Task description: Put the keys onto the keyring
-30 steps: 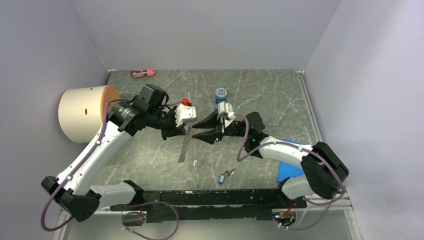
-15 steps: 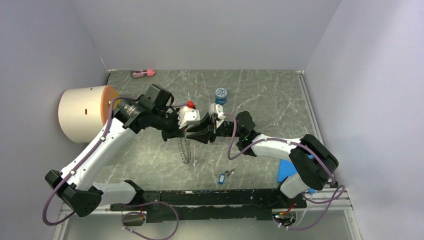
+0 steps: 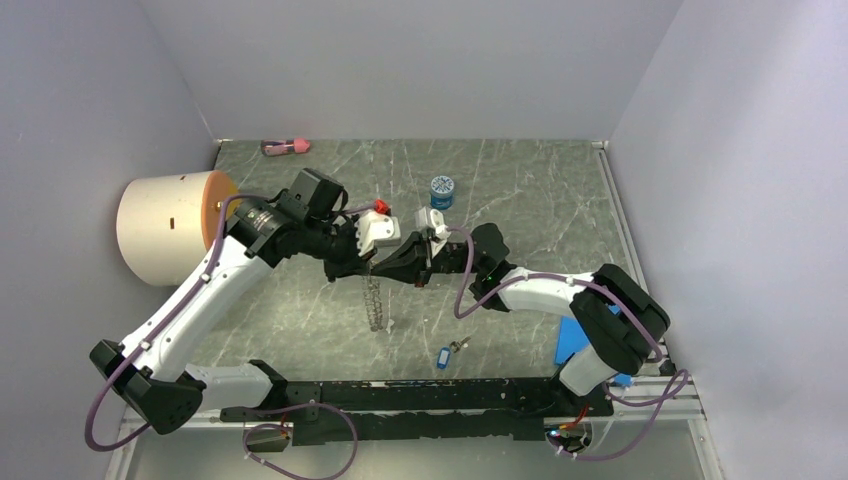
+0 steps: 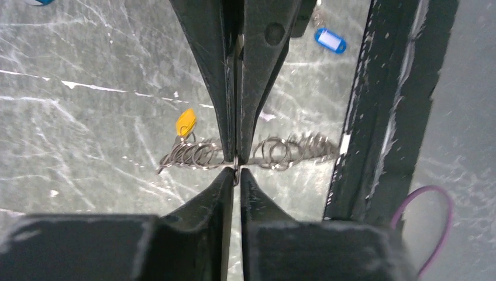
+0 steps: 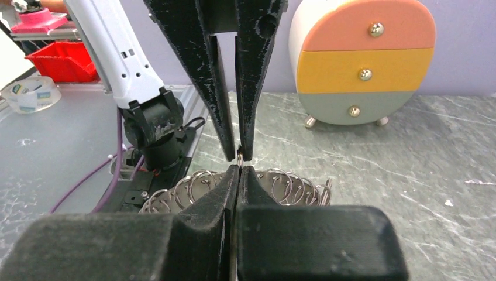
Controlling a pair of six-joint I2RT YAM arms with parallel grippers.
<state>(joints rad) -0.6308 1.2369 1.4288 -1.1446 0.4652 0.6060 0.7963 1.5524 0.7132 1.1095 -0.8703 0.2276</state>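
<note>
table (image 3: 540,200): one flat top in a grey-green stone pattern with pale veins, walled in by plain lilac-grey panels.
left arm (image 3: 190,303): one, with white shells and black joints, reaching from the near left corner toward the middle of the table.
right arm (image 3: 545,288): one, of the same make, reaching from the near right corner to meet the other tip to tip.
left gripper (image 4: 236,175): one. Its two black tapered fingers are pressed together, pinching a strand of the keyring at their tips.
right gripper (image 5: 238,171): one. Its two black tapered fingers, scuffed pale along the edges, are likewise closed on the keyring, nose to nose with the left gripper.
keyring (image 4: 196,155): one, of thin silvery-brown wire wound into many small round coils, like a slack spring. Both grippers pinch it near the middle of the table. From above, its loop trails toward the near edge.
keys: two.
yellow key (image 4: 185,123): one, with a small flat yellow-orange head, just beside the coils. Whether it is threaded on cannot be told.
blue key (image 3: 443,357): one, a rounded blue plastic tag with a small metal key. It lies on the table close to the near edge, right of the keyring and well apart from it.
jar (image 3: 441,191): one, small, round and blue with a pale patterned lid, standing beyond the grippers on the far side.
chest of drawers (image 5: 362,58): one, at the table's left side, with a round-topped cream body on short feet. It has three drawer fronts, salmon, yellow and grey-green, each with one shiny metal knob.
pink object (image 3: 286,147): one, lying at the far edge, too small to make out.
</note>
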